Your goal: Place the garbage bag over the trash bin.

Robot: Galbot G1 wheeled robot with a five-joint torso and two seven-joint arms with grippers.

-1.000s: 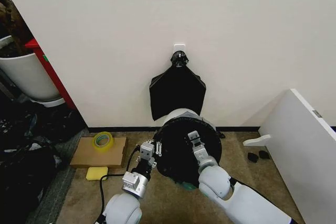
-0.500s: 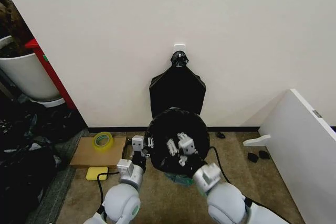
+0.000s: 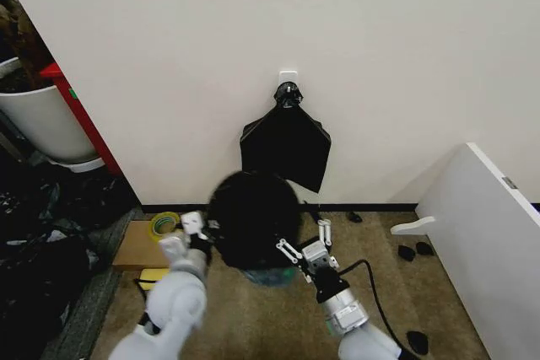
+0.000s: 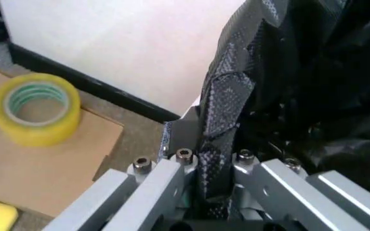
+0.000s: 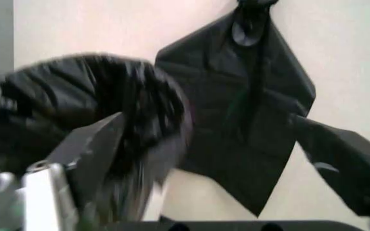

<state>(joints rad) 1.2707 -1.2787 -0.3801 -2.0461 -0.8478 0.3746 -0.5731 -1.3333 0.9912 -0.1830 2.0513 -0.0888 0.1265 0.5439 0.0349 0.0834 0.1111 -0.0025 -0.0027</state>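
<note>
The glossy black garbage bag [image 3: 251, 218] is draped over the trash bin, whose pale green base [image 3: 272, 276] peeks out below it on the carpet by the wall. My left gripper [image 3: 192, 228] is at the bag's left side. In the left wrist view this gripper [image 4: 212, 149] is shut on a crinkled fold of the garbage bag [image 4: 300, 86]. My right gripper [image 3: 305, 244] hangs just right of the bag with its fingers spread. In the right wrist view it [image 5: 207, 120] is open, with the bag [image 5: 101, 96] beside one finger.
A flat black bundle [image 3: 285, 146] hangs from a wall hook behind the bin. A yellow tape roll [image 3: 164, 226] lies on cardboard [image 3: 135, 250] to the left, with a yellow sponge [image 3: 153, 276]. A white pot [image 3: 46, 128] and dark bags [image 3: 38, 267] crowd the far left; a white board [image 3: 489, 233] stands at the right.
The bag-covered bin top has shifted left and away from me. My left gripper went left with the bag's edge. My right gripper came off the rim and now sits beside it.
</note>
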